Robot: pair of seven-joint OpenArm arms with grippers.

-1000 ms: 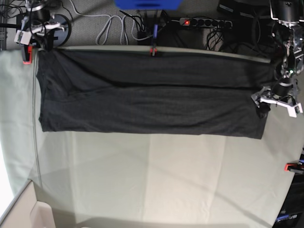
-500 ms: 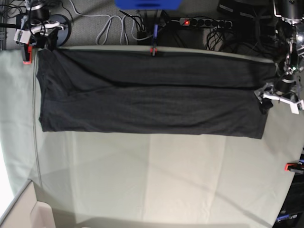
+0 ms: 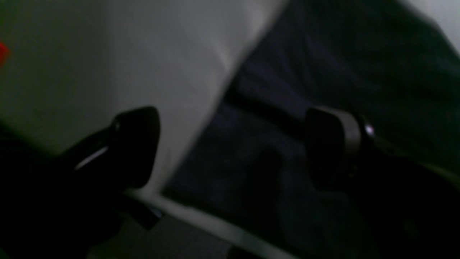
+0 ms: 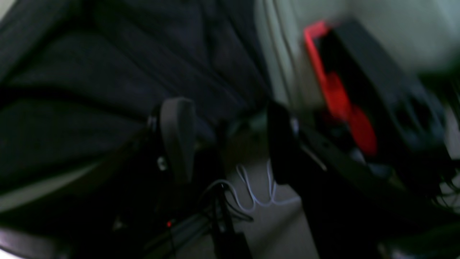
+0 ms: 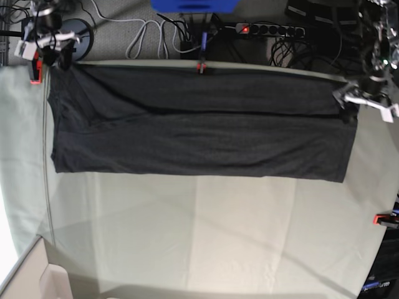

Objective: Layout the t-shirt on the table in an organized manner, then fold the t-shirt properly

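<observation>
The dark t-shirt [image 5: 199, 128] lies flat as a long band across the far part of the table [image 5: 206, 230], plain side up. My left gripper [image 5: 365, 99] hovers open over the shirt's far right corner. In the left wrist view its fingers [image 3: 136, 144] straddle the edge where the t-shirt [image 3: 323, 72] meets the table [image 3: 161, 64], with nothing held. My right gripper [image 5: 50, 47] is at the shirt's far left corner, by the table's far edge. In the right wrist view its fingers [image 4: 176, 136] stand apart and empty, with the t-shirt [image 4: 107, 72] just behind them.
Red clamps sit at the far left corner [image 5: 35, 71], the far edge's middle [image 5: 201, 65] and the right edge [image 5: 383, 218]. The far left clamp [image 4: 334, 100] is close beside the right gripper. Cables [image 5: 149, 34] and a power strip [image 5: 268, 28] lie on the floor beyond.
The right gripper has opened and let go of the shirt's far left corner. The left gripper, still open, has moved along the shirt's right end toward the far edge.
</observation>
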